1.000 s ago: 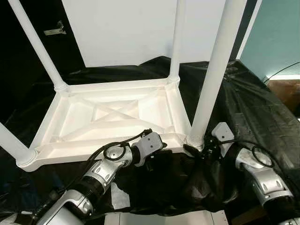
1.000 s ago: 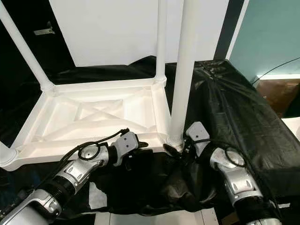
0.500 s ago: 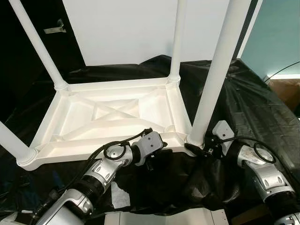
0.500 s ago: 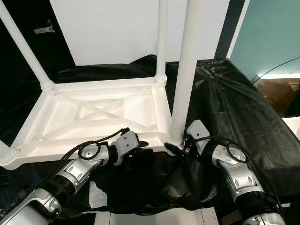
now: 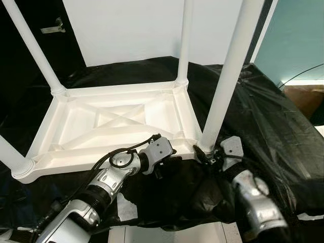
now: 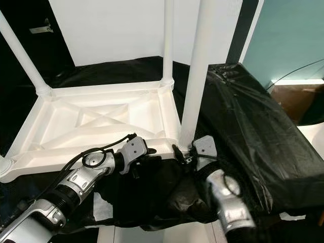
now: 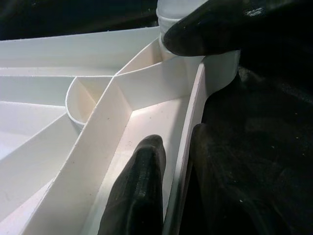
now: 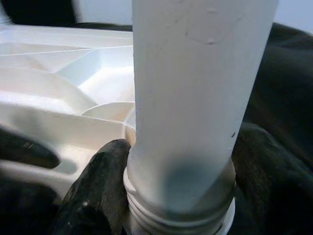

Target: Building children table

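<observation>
A white plastic children's table (image 5: 116,121) lies upside down on a black sheet, its legs standing up. My left gripper (image 5: 169,157) is shut on the tabletop's near rim (image 7: 188,142), with one finger (image 7: 139,191) inside the rim and the other outside. My right gripper (image 5: 205,154) is shut on the base of the near right leg (image 5: 225,81), just above its threaded collar (image 8: 181,215). One black finger (image 8: 98,186) presses the leg's side. The far side of that leg's socket is hidden.
The black sheet (image 5: 263,116) covers the raised surface and drops off at the right. A white wall panel (image 5: 131,30) stands behind, and a teal wall (image 5: 298,35) is at the right. A cable (image 5: 304,73) runs through the air there.
The whole picture has shifted a little, so the camera moved. My right forearm has swung inward beneath the leg, while its gripper stays at the leg's base. The left gripper keeps hold of the rim.
</observation>
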You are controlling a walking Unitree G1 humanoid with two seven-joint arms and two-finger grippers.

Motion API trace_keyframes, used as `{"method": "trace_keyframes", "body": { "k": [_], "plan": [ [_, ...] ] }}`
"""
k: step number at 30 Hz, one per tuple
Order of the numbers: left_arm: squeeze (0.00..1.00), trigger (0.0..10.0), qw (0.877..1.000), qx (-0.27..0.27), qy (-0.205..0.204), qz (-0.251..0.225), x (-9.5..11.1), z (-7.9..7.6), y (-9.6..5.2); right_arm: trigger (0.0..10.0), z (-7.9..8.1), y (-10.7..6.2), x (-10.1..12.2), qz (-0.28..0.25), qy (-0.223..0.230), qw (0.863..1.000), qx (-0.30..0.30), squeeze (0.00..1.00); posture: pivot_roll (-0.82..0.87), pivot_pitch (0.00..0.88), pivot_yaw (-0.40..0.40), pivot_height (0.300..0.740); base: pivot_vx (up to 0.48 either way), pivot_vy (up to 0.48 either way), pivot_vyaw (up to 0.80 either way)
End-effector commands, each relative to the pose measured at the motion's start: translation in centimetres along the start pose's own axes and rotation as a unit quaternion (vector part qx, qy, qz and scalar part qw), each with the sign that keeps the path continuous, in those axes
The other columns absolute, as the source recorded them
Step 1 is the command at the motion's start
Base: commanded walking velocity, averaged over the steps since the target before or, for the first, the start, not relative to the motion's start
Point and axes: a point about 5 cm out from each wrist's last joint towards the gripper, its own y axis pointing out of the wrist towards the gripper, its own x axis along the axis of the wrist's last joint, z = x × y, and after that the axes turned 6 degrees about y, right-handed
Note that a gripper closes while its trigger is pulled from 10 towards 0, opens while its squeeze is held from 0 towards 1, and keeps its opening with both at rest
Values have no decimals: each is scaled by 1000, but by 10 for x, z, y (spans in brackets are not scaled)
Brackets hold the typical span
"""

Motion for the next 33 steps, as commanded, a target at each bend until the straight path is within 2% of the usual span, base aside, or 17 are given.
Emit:
{"method": "trace_keyframes", "body": {
  "k": [1,5,8,13,16,17,18,19,20,25,27,28,29,30,31,33],
  "plan": [
    [0,10000,980,-188,-38,49,-32,-47,-4,0,-36,-12,-12,41,-3,987,-156,0,-73,2,2,740,0,0,0],
    [0,10000,979,-192,-37,51,-33,-48,-4,0,-31,-12,-11,42,0,979,-200,0,-78,4,7,740,0,0,0],
    [0,10000,980,-190,-36,49,-31,-46,-3,0,-22,-10,-9,33,-9,982,-187,0,-79,4,11,740,0,0,0],
    [0,10000,980,-189,-37,50,-33,-45,-4,0,-19,-10,-7,29,-12,980,-199,0,-76,5,10,740,0,0,0],
    [0,10000,980,-189,-38,53,-35,-47,-5,0,-12,-6,-5,25,-6,985,-171,0,-74,4,5,740,0,0,0],
    [0,10000,980,-187,-40,53,-35,-47,-5,2078,-9,-5,-6,28,-3,987,-155,0,-73,3,4,740,0,0,0],
    [0,10000,980,-187,-40,53,-35,-47,-5,2078,-9,-5,-6,28,-3,987,-155,0,-73,3,4,740,0,0,0],
    [0,10000,980,-186,-40,52,-35,-47,-4,10000,-7,-4,-6,34,-2,990,-139,0,-73,3,2,740,0,0,0],
    [0,10000,980,-186,-41,52,-34,-47,-4,10000,-5,-3,-7,37,4,992,-120,1000,-72,3,1,740,0,0,0],
    [0,10000,980,-185,-41,51,-34,-47,-3,10000,-2,-1,-7,37,3,995,-93,1000,-75,3,1,740,0,0,0],
    [0,10000,980,-186,-41,50,-34,-48,-2,10000,2,1,-2,30,-26,999,-29,1000,-81,4,2,740,0,0,0],
    [0,10000,980,-186,-41,50,-34,-48,-2,10000,2,1,-2,30,-26,999,-29,1000,-81,4,2,740,0,0,0],
    [0,10000,980,-186,-40,49,-33,-48,-2,10000,4,2,3,24,-42,999,10,1000,-81,4,2,740,0,0,0],
    [0,10000,980,-186,-40,49,-33,-48,-2,10000,4,2,3,24,-42,999,10,1000,-81,4,2,740,0,0,0],
    [0,10000,980,-187,-40,49,-33,-48,-2,10000,5,2,8,18,-59,997,49,0,-90,6,3,740,0,0,0],
    [0,10000,980,-189,-40,48,-33,-48,-1,10000,1,3,15,14,-89,988,121,0,-94,7,4,740,0,0,0]
  ]
}}
